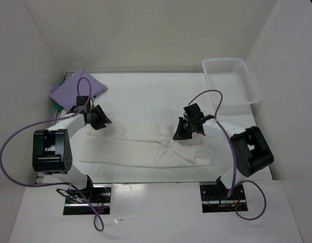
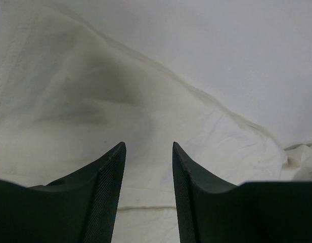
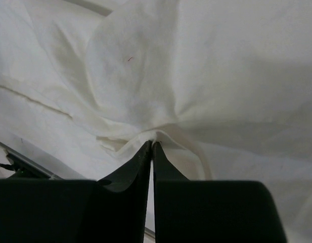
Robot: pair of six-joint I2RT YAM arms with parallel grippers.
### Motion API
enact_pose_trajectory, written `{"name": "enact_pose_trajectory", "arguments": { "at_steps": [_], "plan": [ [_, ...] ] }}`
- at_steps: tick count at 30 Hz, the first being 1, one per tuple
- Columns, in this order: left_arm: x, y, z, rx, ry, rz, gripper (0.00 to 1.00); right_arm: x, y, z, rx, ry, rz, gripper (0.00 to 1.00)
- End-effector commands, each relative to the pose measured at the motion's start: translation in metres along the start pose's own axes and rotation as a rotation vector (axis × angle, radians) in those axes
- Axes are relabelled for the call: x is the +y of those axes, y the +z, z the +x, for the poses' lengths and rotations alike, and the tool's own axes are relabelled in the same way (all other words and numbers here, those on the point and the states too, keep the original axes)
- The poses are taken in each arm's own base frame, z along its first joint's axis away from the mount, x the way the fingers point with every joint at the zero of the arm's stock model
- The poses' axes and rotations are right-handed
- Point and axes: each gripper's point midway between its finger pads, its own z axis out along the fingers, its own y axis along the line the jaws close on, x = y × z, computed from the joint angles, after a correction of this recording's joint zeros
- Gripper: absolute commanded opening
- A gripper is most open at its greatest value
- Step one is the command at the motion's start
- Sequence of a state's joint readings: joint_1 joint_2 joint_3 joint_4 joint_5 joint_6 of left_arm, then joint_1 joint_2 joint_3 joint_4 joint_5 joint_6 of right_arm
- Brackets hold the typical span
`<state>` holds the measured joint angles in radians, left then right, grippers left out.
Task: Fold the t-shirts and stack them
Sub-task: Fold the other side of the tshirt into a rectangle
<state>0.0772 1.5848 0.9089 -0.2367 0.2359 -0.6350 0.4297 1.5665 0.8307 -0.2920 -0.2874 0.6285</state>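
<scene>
The white t-shirt [image 1: 145,149] lies mid-frame, long axis left to right. The right gripper [image 3: 152,147] pinches a fold near its middle. The left gripper [image 2: 148,147], parted and empty, hovers over its left end.

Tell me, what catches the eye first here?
A white shirt lies spread across the middle, between two arms. The right arm has its jaws shut on a fold near the centre; the left arm holds its jaws open over the left end. A folded purple shirt sits far left, a basket far right.
</scene>
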Motion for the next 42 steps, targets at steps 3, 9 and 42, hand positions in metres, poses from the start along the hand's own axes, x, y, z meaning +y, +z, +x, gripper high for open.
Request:
{"name": "enact_pose_trajectory", "arguments": {
  "at_steps": [3,9,42],
  "plan": [
    [-0.010,-0.009,-0.008,-0.040,0.004,0.044,0.50,0.024,-0.022,0.005,-0.020,-0.041,-0.089,0.02],
    [0.004,-0.021,-0.023,-0.101,0.034,-0.066,0.50,0.042,-0.038,0.050,0.072,-0.075,-0.105,0.02],
    [0.106,-0.016,-0.028,-0.125,-0.311,-0.271,0.40,0.064,-0.084,0.054,-0.059,-0.126,-0.130,0.17]
  ]
}}
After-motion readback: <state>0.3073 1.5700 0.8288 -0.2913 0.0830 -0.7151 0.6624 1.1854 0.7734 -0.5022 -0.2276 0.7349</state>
